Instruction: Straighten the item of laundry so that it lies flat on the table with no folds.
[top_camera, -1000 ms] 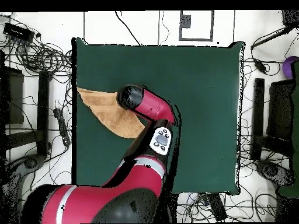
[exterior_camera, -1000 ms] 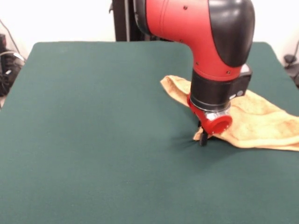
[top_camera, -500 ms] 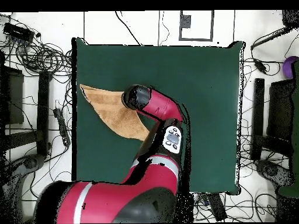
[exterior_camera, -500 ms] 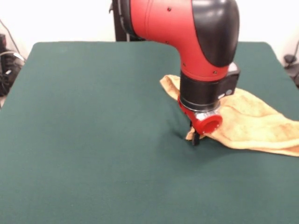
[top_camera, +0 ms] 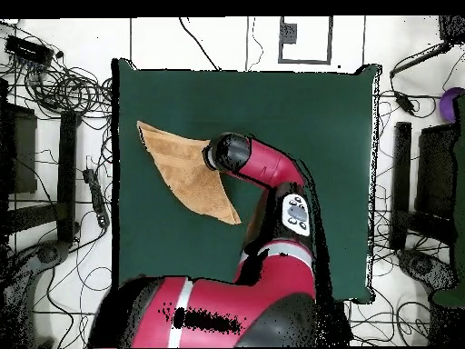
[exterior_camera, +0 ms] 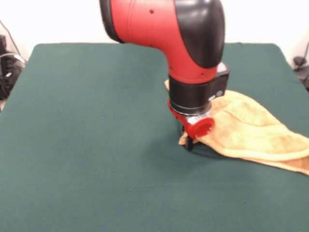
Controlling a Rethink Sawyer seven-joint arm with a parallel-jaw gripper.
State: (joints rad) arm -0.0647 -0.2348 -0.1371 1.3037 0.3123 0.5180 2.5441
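The item of laundry (exterior_camera: 251, 130), a golden-tan towel, lies at the right of the green table (exterior_camera: 87, 121). It is rumpled, with a folded edge trailing off to the right. Its left corner is pulled to a point under my gripper (exterior_camera: 189, 144), which is down at the table surface and shut on that corner. In the overhead view the towel (top_camera: 186, 173) forms a triangle on the table's (top_camera: 318, 136) left half. There the arm's wrist (top_camera: 229, 153) covers the gripper and the held corner.
Coiled cables (top_camera: 54, 91) and dark equipment (top_camera: 427, 173) surround the table on the floor. The towel's far end lies close to the table's edge (top_camera: 118, 136).
The gripper has moved toward the table's middle, dragging the towel's corner with it. The towel has slid along and stretched out behind it.
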